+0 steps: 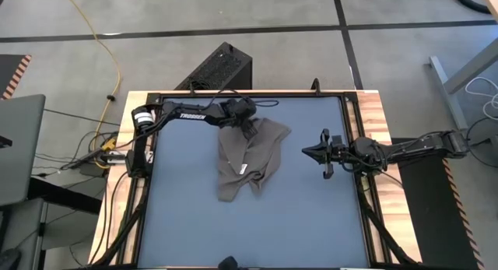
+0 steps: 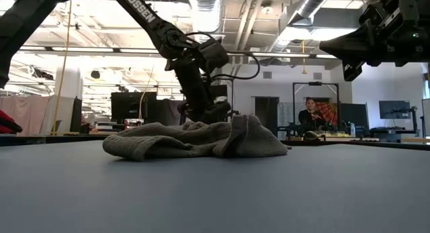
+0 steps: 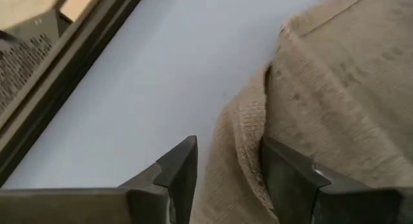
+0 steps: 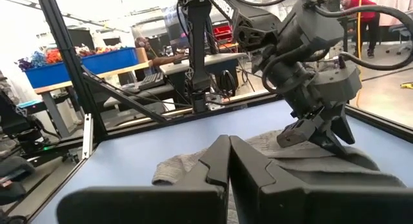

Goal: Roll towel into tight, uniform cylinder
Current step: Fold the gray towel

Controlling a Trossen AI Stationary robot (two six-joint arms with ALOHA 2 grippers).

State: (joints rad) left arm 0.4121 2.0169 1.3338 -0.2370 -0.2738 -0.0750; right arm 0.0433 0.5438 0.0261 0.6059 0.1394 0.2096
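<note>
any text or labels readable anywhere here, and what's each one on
"TROSSEN": white letters on the left arm, readable in the high view.
"ROSSEN": same brand on that arm in the low view, its first letter hidden.
White tag on the towel: too small to read.

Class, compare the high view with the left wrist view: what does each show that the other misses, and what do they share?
Only the high view shows the whole crumpled towel with its white tag, and the right tool waiting shut, clear of the cloth on its right. Only the left wrist view shows the left tool up close, a folded towel edge between its parted fingers. Both show the towel on the blue-grey tabletop, with the left tool at the cloth's far edge.
</note>
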